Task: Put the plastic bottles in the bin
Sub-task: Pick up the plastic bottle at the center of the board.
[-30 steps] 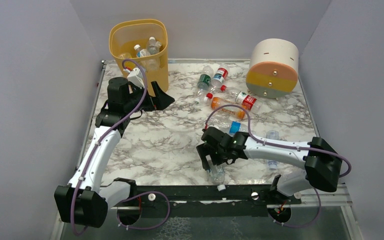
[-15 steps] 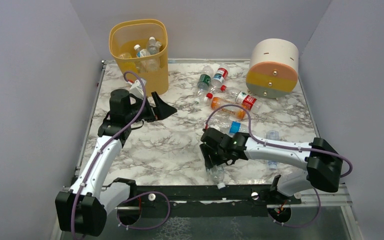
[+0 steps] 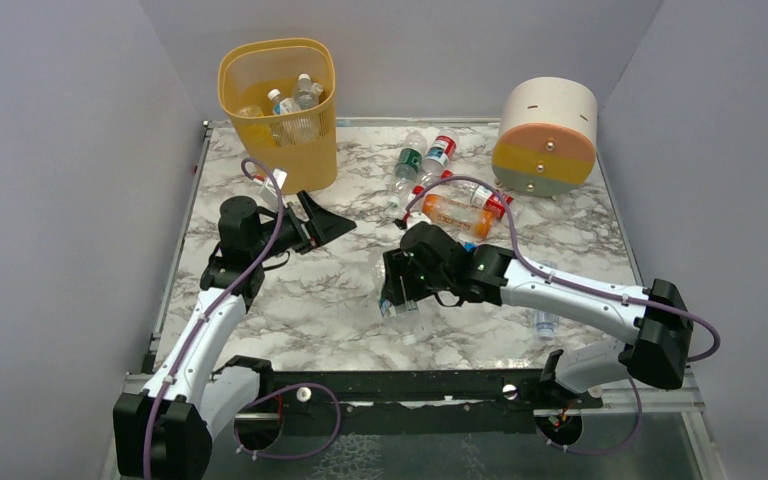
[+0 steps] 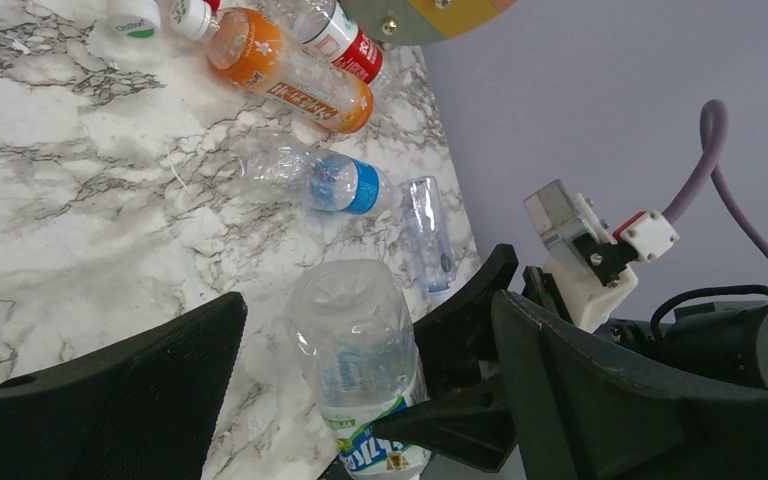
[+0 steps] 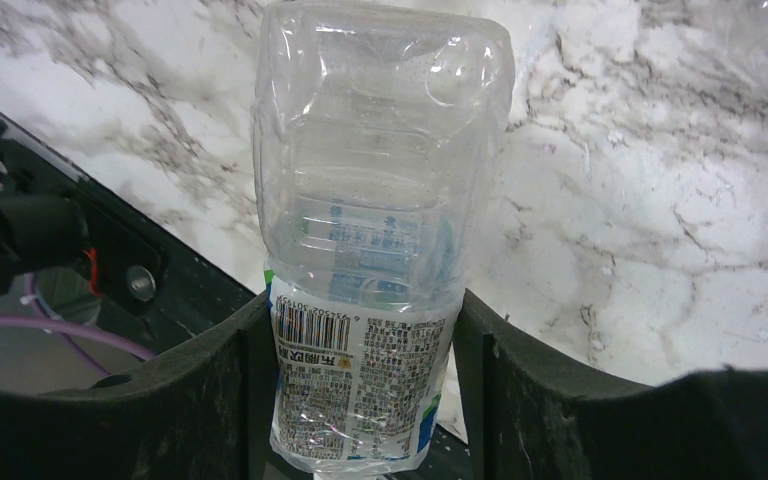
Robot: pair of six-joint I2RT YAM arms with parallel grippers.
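The right fingers [image 5: 200, 400] are closed on a clear bottle [image 5: 380, 250], holding it by its label end. The label is white, blue and green. It has a barcode and tiny writing that I cannot read. The orange bottle [image 4: 290, 80] has words along its side, but they are too blurry to read.

A second ago the right fingers were wide open over this bottle at the near edge of the counter [image 3: 310, 290]. Now they hold it nearer the middle, and it looks lifted up. The left arm has pulled back from the bin [image 3: 305, 150]. The left fingers [image 4: 110, 400] are still wide open with nothing in them.

Six bottles lie on the counter: the orange bottle, the near red-label bottle [image 3: 490, 203], the far red-label bottle [image 3: 441, 150], the green-label bottle [image 3: 408, 162], the blue-label bottle [image 4: 335, 183] and the plain bottle [image 4: 428, 235]. With the held one, that makes seven. The bin holds maybe three more, but they are hard to count. There is one bin and one round drum [image 3: 547, 135].
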